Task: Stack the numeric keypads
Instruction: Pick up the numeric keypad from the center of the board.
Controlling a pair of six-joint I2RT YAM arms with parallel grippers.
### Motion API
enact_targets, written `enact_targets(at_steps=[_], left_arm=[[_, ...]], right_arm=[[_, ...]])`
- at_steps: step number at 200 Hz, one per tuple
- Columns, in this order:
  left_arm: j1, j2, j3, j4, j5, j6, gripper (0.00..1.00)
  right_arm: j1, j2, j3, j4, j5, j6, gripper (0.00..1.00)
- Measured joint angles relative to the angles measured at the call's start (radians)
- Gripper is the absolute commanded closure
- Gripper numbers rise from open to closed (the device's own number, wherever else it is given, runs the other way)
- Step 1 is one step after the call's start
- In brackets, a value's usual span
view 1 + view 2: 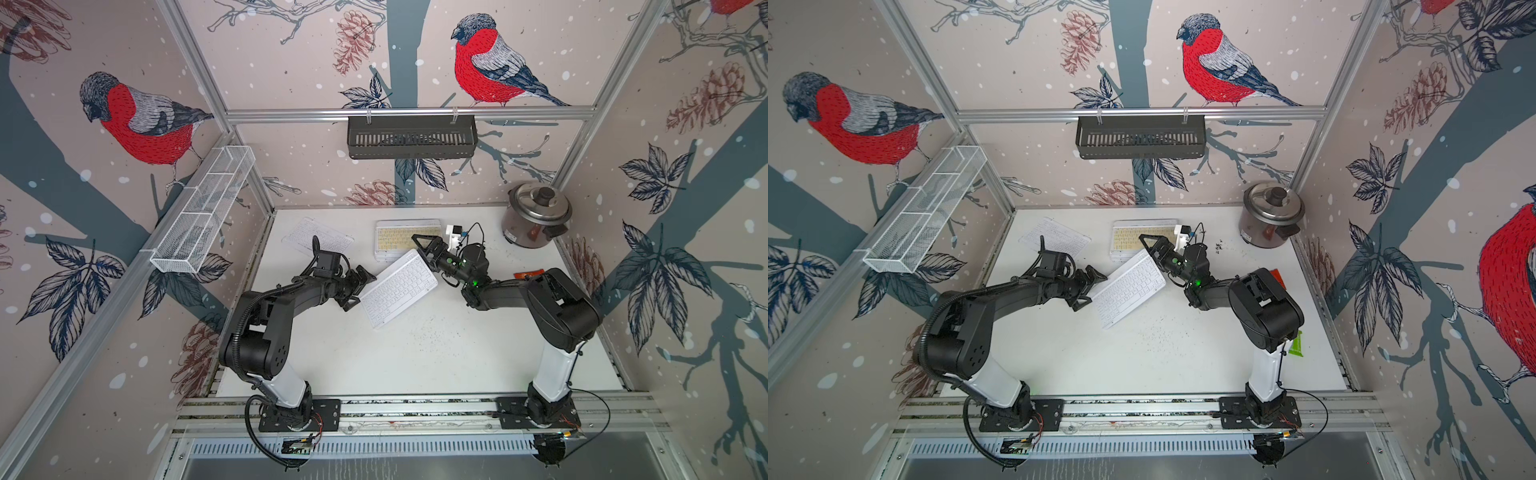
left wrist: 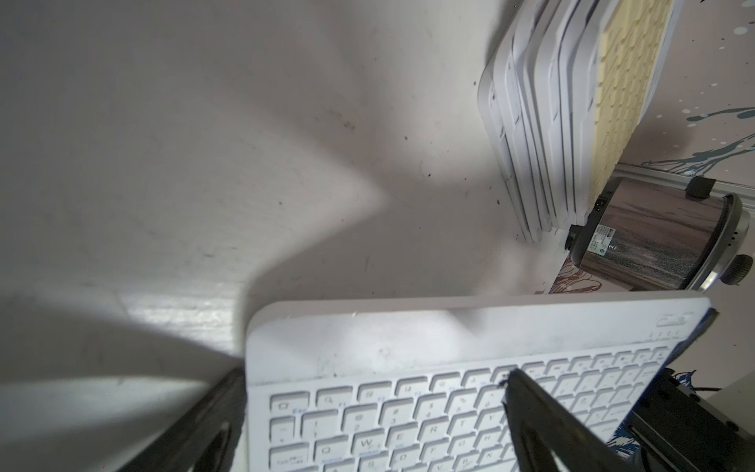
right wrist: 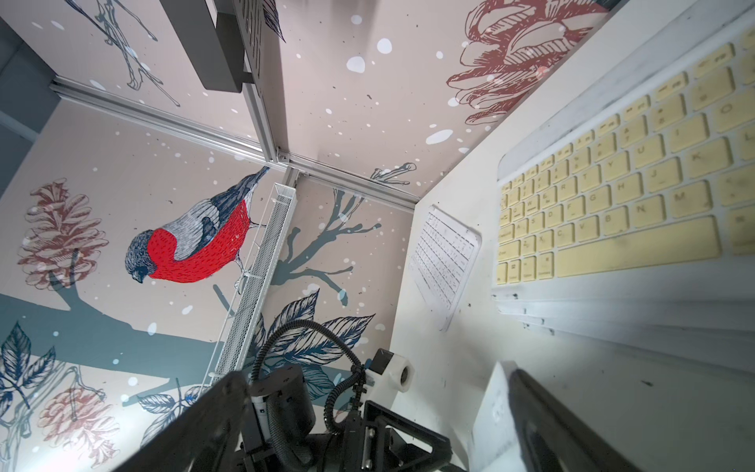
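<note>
A white-keyed numeric keypad lies slanted mid-table between both grippers. My left gripper stands open at its near-left end, one finger beside the edge and the other over the keys. My right gripper is open above its far corner. Just behind it is a pile of several keypads topped by a yellow-keyed one. A pale clear-framed keypad lies flat at the back left.
A steel rice cooker stands in the back right corner. An orange packet and a green packet lie by the right wall. A black basket hangs on the back wall, a white mesh basket on the left wall.
</note>
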Motion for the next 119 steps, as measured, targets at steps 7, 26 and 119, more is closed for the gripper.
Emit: enact_targets(at_steps=[7, 26, 119], left_arm=[[0.000, 0.000, -0.003, 0.008, 0.003, -0.001, 0.04], [0.000, 0.000, -0.012, 0.032, 0.006, -0.008, 0.04], [0.000, 0.000, -0.025, 0.074, 0.000, -0.016, 0.04]], right_arm=[[0.000, -0.007, -0.003, -0.002, 0.005, 0.010, 0.00], [0.000, -0.027, -0.016, -0.016, 0.021, 0.032, 0.00], [0.005, -0.046, -0.071, -0.028, 0.125, 0.156, 0.00]])
